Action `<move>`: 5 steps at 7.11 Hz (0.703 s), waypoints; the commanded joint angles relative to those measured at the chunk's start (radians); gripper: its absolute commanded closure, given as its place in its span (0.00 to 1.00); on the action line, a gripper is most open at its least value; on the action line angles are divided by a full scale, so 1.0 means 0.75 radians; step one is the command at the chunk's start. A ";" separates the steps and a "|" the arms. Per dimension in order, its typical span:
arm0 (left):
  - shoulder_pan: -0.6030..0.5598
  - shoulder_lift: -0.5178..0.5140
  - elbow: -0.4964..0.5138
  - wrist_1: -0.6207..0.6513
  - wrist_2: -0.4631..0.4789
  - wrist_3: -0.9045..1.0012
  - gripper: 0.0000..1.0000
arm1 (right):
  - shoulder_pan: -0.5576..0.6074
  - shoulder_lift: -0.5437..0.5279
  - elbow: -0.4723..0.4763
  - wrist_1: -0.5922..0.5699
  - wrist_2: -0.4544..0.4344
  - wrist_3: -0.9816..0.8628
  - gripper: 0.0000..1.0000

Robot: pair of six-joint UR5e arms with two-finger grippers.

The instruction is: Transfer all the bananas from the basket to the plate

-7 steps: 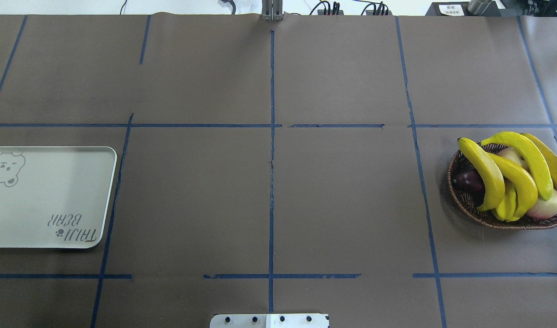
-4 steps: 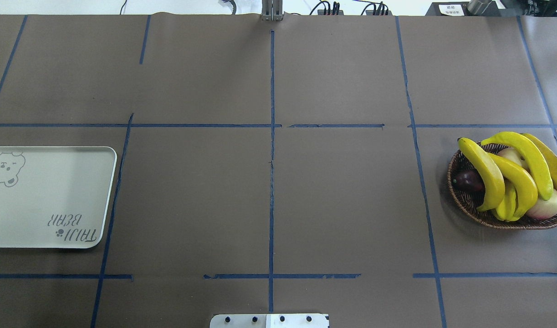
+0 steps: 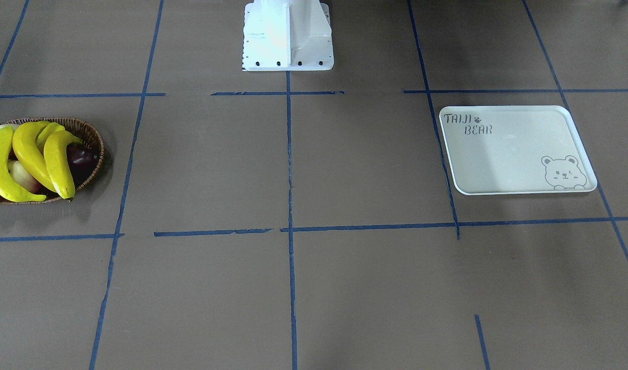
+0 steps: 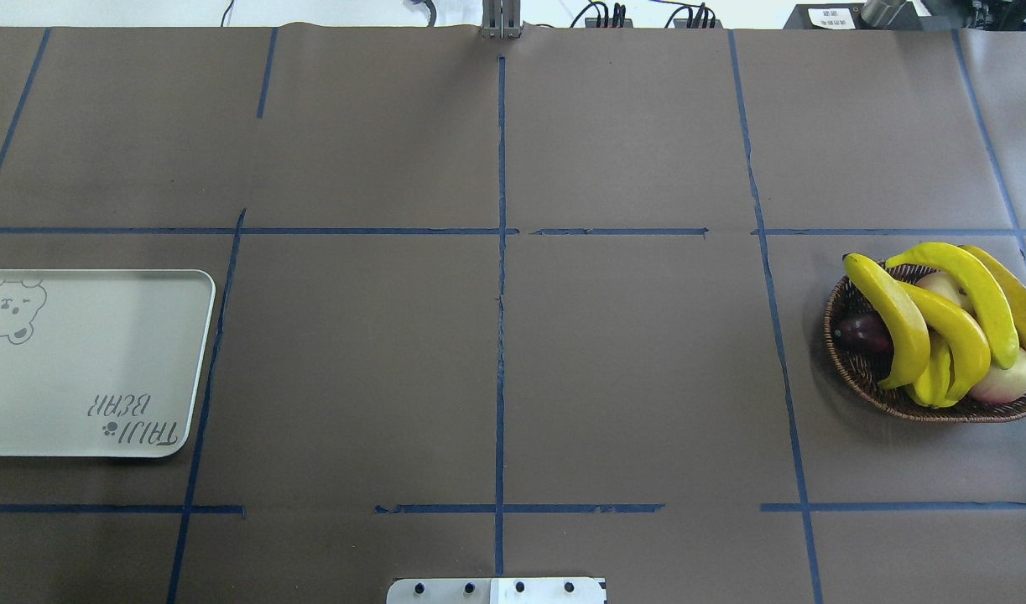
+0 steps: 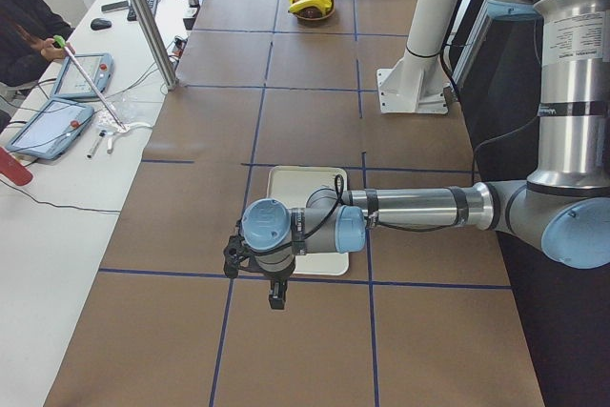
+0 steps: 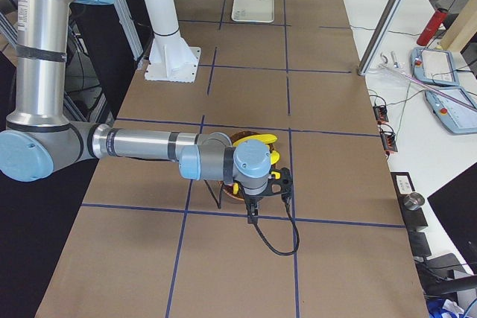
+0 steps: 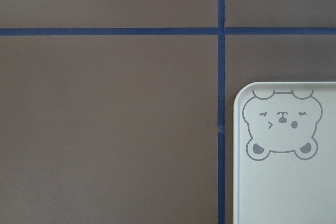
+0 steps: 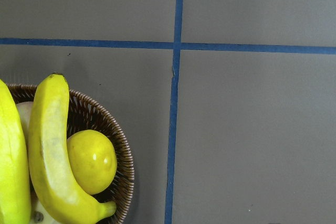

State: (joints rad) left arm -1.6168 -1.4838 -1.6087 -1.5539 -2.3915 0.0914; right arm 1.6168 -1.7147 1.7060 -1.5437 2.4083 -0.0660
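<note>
Frankly, you have almost no change to work from. Your left tool (image 5: 275, 295) hangs from its outstretched arm above the worktop (image 4: 496, 352), just off a corner of the plate (image 4: 76, 361). Your right tool (image 6: 251, 212) hangs the same way just beside the basket (image 4: 848, 369). Both show only in the side views, so I cannot tell whether their fingers stand apart or together. Neither one holds a banana.

Each wrist camera catches its target only at the frame's edge: the bear corner of the plate on the left, the basket rim on the right. So neither tool sits squarely over its target.

Over the last second the overhead view has stayed the same. The bananas (image 4: 940, 323) lie in the same pile across the basket, on top of a dark fruit (image 4: 862, 333), a pale fruit (image 4: 1006, 382) and a round yellow fruit (image 8: 92, 161). No banana is on the plate.

I judge that the transfer has not begun and every banana is still to move. Basket and plate sit well apart at opposite ends of the worktop. You should probably expect the right arm to pick first, followed by a long carry or a hand-over.
</note>
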 commanded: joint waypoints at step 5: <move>0.006 -0.026 -0.021 -0.002 -0.002 0.005 0.00 | -0.004 0.022 0.006 0.001 0.004 0.004 0.00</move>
State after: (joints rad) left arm -1.6144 -1.4920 -1.6118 -1.5559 -2.3907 0.0947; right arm 1.6159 -1.7083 1.7093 -1.5438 2.4128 -0.0631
